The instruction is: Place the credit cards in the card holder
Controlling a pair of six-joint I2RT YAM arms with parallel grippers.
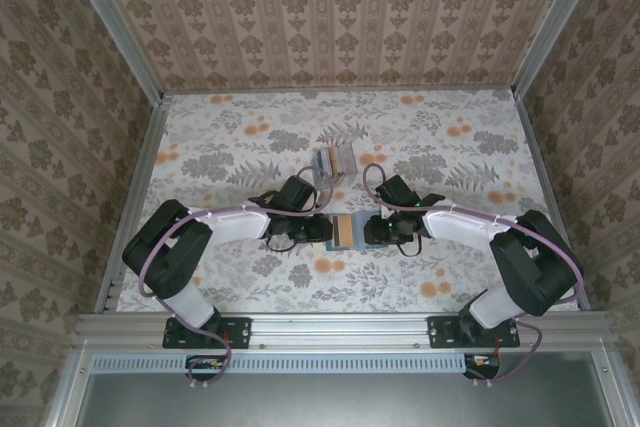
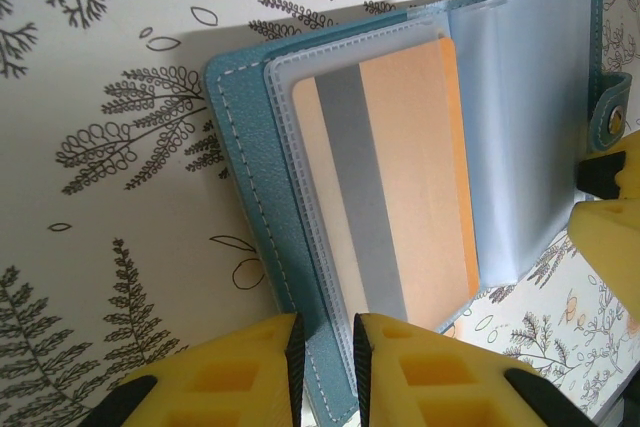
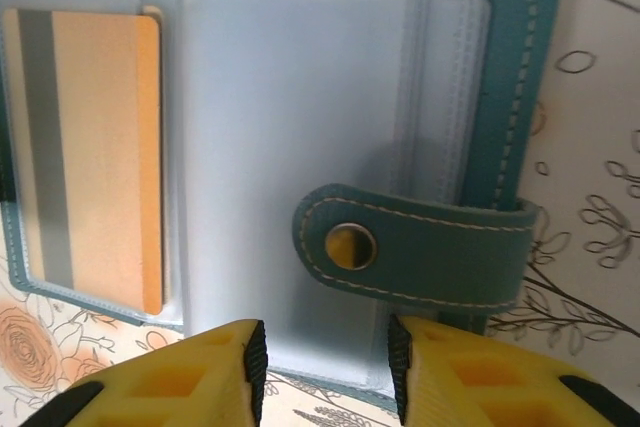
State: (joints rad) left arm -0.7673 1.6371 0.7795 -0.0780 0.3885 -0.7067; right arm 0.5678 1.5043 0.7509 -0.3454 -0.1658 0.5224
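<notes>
The left gripper (image 2: 327,337), jaws nearly together, sat on the teal edge of the open card holder (image 2: 240,167); whether it pinched could not be told. The right gripper (image 3: 325,347) stood open over the clear sleeves (image 3: 290,127). An orange credit card (image 2: 415,167) lay sleeved inside, mid-table between the arms.

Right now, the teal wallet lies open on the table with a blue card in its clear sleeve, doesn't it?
Not quite. The card in the clear sleeve is orange-tan with a grey stripe, not blue; the left wrist view shows it. The teal wallet does lie open on the table.
</notes>
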